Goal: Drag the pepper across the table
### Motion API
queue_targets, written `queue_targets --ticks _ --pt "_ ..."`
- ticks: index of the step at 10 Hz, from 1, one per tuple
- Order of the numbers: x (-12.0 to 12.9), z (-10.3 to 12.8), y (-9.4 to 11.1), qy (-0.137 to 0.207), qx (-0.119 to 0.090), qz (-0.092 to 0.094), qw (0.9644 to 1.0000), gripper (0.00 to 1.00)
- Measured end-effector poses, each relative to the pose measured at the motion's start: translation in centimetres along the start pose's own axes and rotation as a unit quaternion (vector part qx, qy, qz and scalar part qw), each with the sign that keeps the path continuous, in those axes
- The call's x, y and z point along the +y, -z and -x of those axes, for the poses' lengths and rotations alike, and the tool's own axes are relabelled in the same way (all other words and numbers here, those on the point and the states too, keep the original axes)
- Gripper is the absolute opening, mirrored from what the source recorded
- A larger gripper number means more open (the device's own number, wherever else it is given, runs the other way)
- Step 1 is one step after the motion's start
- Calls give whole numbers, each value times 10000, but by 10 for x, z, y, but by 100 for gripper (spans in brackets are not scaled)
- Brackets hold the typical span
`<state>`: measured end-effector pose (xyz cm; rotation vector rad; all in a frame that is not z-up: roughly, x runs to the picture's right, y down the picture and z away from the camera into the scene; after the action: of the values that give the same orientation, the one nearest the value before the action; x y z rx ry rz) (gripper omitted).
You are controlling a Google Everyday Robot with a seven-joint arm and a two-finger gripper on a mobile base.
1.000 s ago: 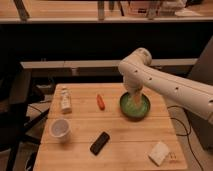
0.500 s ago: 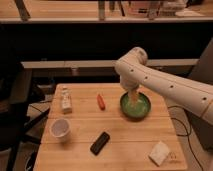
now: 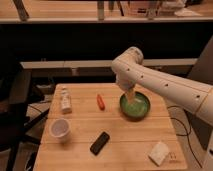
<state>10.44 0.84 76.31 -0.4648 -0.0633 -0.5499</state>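
We see our gripper [image 3: 131,96] open and empty over the green bowl [image 3: 135,106], with the pepper [image 3: 101,102] on the table [image 3: 125,145] just beside that bowl, toward the small bottle [image 3: 65,99], its long axis running front to back

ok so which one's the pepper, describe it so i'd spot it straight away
On the light-wood table, look at the back half, between the small bottle and the green bowl beneath the gripper. The pepper lies there alone: the only slim, red-orange thing.
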Motion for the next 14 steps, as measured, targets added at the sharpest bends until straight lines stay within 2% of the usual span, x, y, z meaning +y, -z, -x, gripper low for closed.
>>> queue_targets --ticks 9,14 --pt "-19 17 -20 647 -141 -91 9978 80" --pt "-28 26 -37 988 -253 -95 9947 80"
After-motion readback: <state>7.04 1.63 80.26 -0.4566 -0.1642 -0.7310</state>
